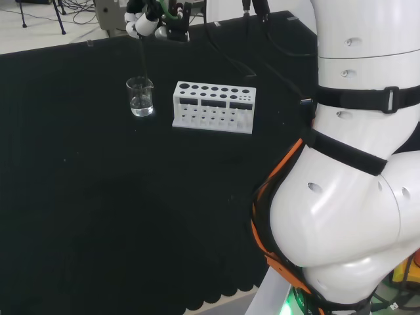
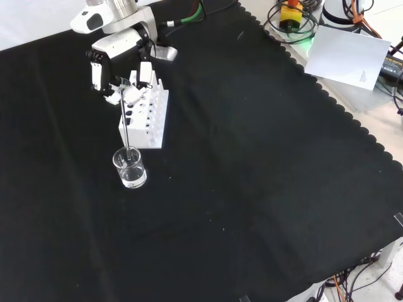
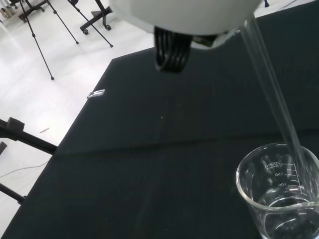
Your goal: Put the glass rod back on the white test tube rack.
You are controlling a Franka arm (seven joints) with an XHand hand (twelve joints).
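The glass rod (image 2: 125, 129) stands nearly upright with its lower end inside a small clear beaker (image 2: 130, 168) holding a little clear liquid, and its upper end is pinched between the curled fingers of the robot hand (image 2: 129, 91), which hangs directly above the beaker. In the front view the white test tube rack (image 2: 146, 118) sits just behind the beaker toward the far left corner of the black-clothed counter (image 2: 252, 157), close under the robot hand. In the head view the rack stands just right of the beaker, near the counter's far edge.
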